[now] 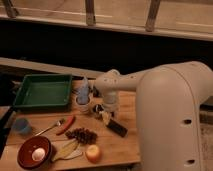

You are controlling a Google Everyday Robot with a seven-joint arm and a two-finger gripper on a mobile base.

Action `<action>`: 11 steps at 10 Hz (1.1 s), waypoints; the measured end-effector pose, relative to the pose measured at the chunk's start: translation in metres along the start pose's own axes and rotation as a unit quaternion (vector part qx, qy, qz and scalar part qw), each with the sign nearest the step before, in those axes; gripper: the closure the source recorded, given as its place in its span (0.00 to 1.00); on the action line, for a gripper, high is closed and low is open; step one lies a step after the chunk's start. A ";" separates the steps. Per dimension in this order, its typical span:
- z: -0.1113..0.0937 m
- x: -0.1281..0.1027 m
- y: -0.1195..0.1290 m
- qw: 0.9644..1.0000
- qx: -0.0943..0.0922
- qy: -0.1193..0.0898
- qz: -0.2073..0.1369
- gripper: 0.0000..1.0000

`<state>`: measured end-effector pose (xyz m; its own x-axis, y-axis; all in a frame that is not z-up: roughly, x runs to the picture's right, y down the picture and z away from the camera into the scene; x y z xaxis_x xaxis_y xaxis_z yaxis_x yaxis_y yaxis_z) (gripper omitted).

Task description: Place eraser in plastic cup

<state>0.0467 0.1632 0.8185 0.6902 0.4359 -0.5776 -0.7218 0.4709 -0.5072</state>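
Camera view is showing me the claw (105, 113) hanging low over the wooden surface (127, 150), just beside the white cup (83, 103). I cannot tell how wide it is open or whether it is holding anything. The eraser (118, 127) is lying flat just below and right of the claw. The plastic cup (21, 125) is sitting well apart, at the left edge.

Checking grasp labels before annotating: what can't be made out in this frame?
- Camera view: gripper, low beside the eraser; contact between them lost in shadow.
- Plastic cup near the table's left edge: inside too small to tell.
- Table, right part: hidden behind the robot's body.
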 end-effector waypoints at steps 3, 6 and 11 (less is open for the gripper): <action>0.014 -0.010 0.006 1.000 -0.005 0.025 -0.018 0.40; 0.020 -0.011 0.006 0.998 0.000 0.061 -0.024 0.40; 0.024 -0.005 0.003 0.995 0.009 0.099 -0.012 0.40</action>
<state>0.0426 0.1805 0.8351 0.6823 0.2649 -0.6814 -0.7031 0.4930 -0.5124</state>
